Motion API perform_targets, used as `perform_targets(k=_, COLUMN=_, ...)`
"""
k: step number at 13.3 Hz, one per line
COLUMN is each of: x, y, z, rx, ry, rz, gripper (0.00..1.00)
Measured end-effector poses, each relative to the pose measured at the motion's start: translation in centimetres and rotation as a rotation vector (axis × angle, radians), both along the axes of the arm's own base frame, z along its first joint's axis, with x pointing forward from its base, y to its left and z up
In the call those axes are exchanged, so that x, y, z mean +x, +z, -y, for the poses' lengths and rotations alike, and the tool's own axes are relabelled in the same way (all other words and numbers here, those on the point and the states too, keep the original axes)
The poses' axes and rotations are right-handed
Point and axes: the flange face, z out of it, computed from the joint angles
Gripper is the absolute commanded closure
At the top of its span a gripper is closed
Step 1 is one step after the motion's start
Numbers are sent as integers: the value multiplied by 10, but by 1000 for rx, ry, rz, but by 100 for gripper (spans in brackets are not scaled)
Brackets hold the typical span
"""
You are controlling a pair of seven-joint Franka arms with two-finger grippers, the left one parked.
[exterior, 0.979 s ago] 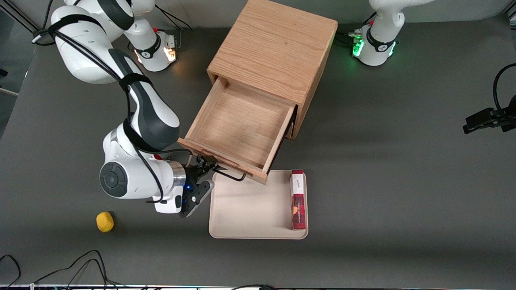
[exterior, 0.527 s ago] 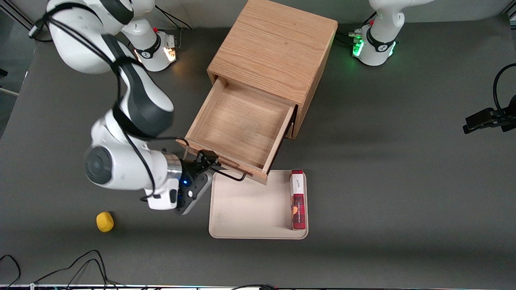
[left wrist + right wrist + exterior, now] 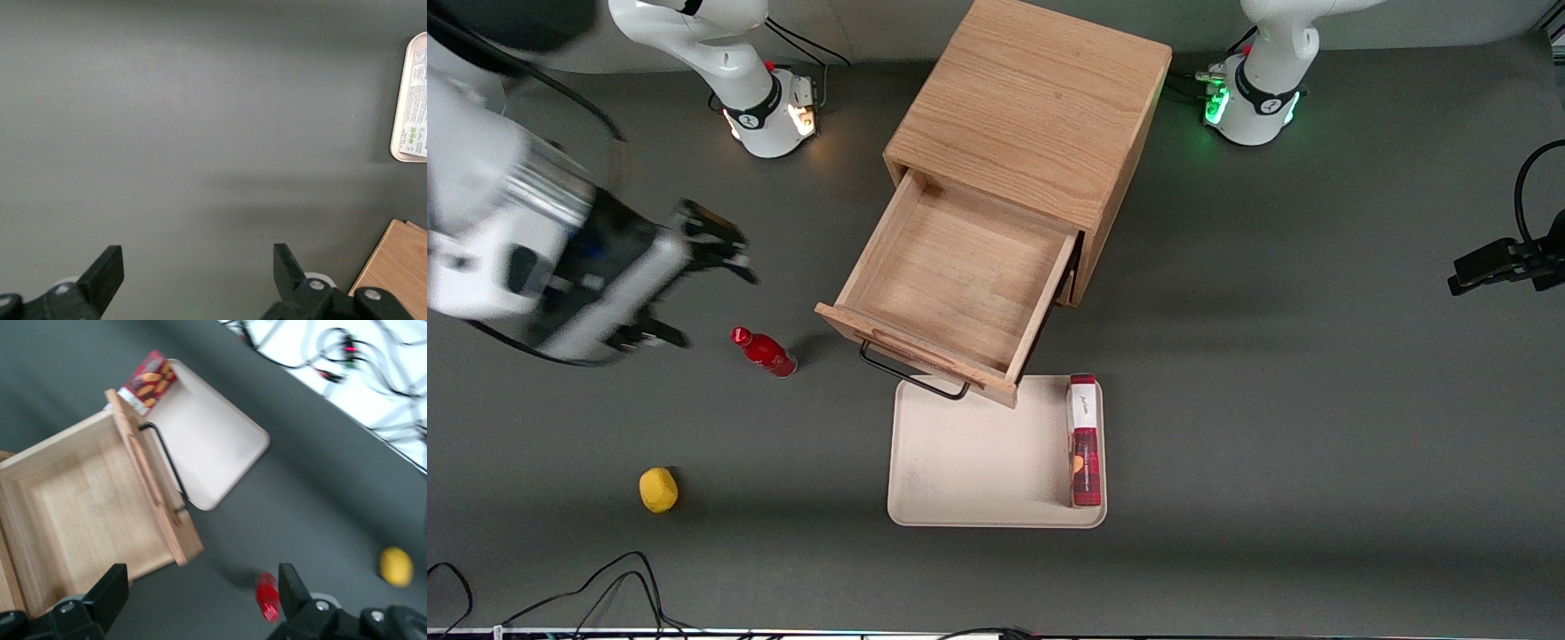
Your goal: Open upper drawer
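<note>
Upper drawer [image 3: 960, 280] stands pulled out, its plain wooden box bare, while the gripper [image 3: 685, 284] hangs wide apart, well clear.

Even overhead light, soft shadows on the table [image 3: 1227, 400], motion-blurred tool [image 3: 694, 284].

The upper drawer [image 3: 959, 288] stands pulled out of the cabinet [image 3: 1032, 116], its box empty and open from above, its black handle [image 3: 911, 373] overhanging the rim of the beige tray [image 3: 978, 462], which leaves little room in front of it. The gripper [image 3: 685, 284], fingers spread, hangs well clear at the working arm's end of the table. Between it and the drawer stands a red bottle [image 3: 765, 352]; a yellow fruit [image 3: 658, 490] sits lower left, and a red box [image 3: 1085, 440] lines the tray's edge.
</note>
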Motion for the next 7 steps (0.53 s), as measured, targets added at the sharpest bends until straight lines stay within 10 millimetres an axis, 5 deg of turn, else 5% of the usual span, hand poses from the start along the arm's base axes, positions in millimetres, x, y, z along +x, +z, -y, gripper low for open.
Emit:
perform_targets(k=3, x=-61, y=44, z=85, rx=-65, ry=-221, rz=-78, gripper=0)
perform_targets(k=5, x=-96, y=35, z=148, rx=-85, ry=-351, rz=-159, gripper=0)
perform_targets(k=7, x=-117, y=1, z=187, rx=-172, ry=-503, rz=-247, gripper=0)
